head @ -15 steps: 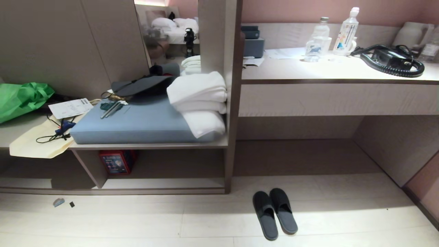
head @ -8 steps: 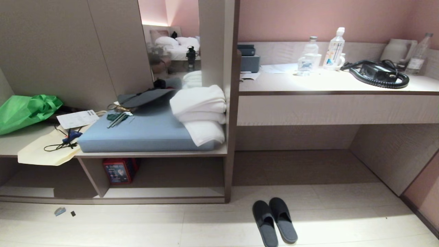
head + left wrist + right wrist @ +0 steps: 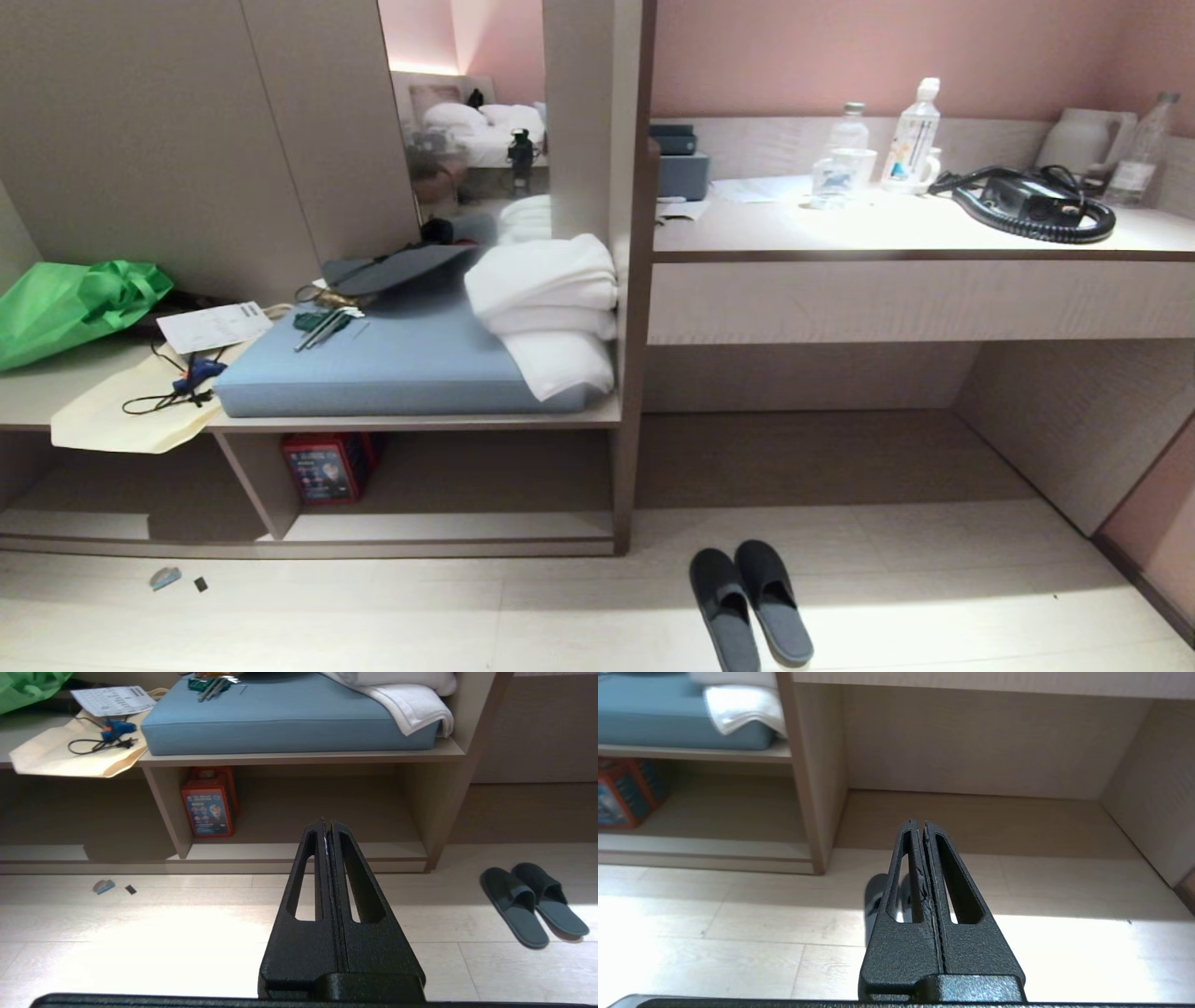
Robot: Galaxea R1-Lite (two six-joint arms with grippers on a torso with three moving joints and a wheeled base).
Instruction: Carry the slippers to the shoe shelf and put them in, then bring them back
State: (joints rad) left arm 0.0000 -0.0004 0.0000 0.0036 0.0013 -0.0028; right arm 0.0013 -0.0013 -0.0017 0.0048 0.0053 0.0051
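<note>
Two slippers (image 3: pixel 750 602) lie side by side on the pale floor (image 3: pixel 373 616), just right of the shelf (image 3: pixel 448 527). They look light and floppy; the wide strap seems the best hold. Left gripper (image 3: pixel 326 828) and right gripper (image 3: pixel 920 828) hang pinched together, empty. Open floor surrounds them; the shelf's base lip needs clearing.

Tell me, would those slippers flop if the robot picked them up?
Probably a bit. The slippers look thin and flat, so likely light and bendy. They lie flat on the floor, so they should slide, not roll.
</note>
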